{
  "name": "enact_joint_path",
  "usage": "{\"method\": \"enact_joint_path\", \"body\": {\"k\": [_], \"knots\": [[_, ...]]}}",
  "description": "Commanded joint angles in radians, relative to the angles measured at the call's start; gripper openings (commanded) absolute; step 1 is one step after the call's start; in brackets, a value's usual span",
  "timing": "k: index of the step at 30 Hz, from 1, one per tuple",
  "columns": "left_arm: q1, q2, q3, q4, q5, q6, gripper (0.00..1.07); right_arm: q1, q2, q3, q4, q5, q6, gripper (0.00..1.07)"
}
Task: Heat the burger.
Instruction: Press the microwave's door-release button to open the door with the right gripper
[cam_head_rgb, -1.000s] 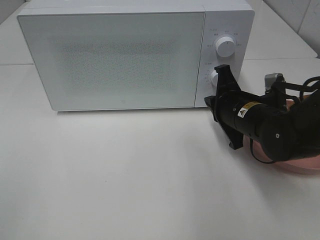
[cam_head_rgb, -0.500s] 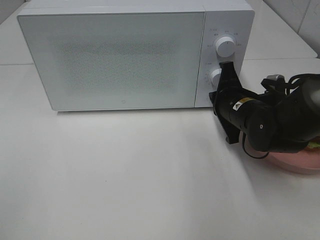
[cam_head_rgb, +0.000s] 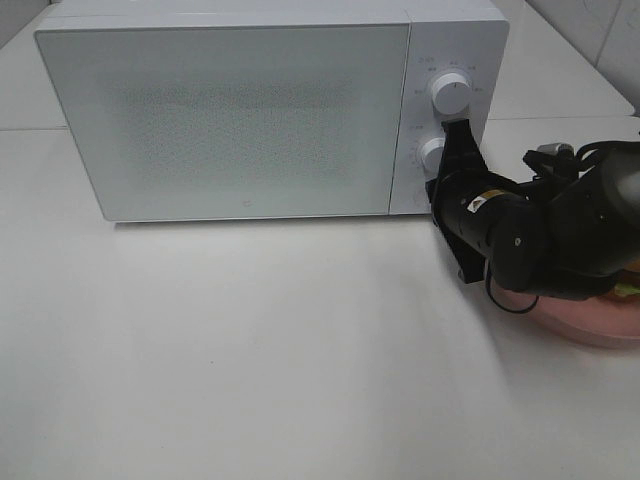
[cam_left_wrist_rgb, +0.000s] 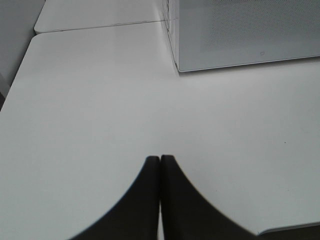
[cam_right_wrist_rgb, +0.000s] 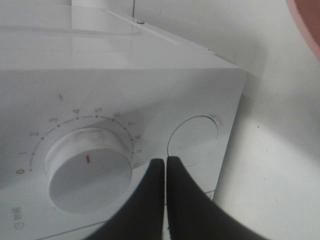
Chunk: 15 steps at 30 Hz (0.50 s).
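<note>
Inspection finds the task at an early stage. The white box-shaped microwave oven (cam_head_rgb: 250, 120) is standing on the white table (cam_head_rgb: 250, 350) with its frosted door sitting shut.

The burger (cam_head_rgb: 627, 291) is showing only as a sliver of green and yellow behind the right arm. It appears to be lying on the round pink plate (cam_head_rgb: 585, 325) beside the oven, so it is judged not yet loaded.

The right gripper (cam_right_wrist_rgb: 161, 162) is holding its fingers pressed together on nothing. Its tips are pointing at the control panel, between the white numbered dial (cam_right_wrist_rgb: 90, 172) and the flat round button (cam_right_wrist_rgb: 194, 140). This is probably a press to release the door.

The left gripper (cam_left_wrist_rgb: 160, 159) is hanging over bare table, fingers likewise together and empty.

Opening the door, loading, closing and setting the timer are all outstanding.
</note>
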Motion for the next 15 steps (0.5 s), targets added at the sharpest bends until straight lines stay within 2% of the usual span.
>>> {"method": "enact_joint_path", "body": {"k": [1, 8, 15], "knots": [[0.002, -0.021, 0.002, -0.007, -0.014, 0.002, 0.0, -0.002, 0.0, -0.016, -0.002, 0.009, -0.034, 0.01], [0.002, -0.021, 0.002, -0.007, -0.014, 0.002, 0.0, -0.002, 0.036, -0.058, -0.002, 0.024, -0.044, 0.01], [0.002, -0.021, 0.002, -0.007, -0.014, 0.002, 0.0, -0.002, 0.069, -0.058, 0.017, 0.011, -0.047, 0.01]]}}
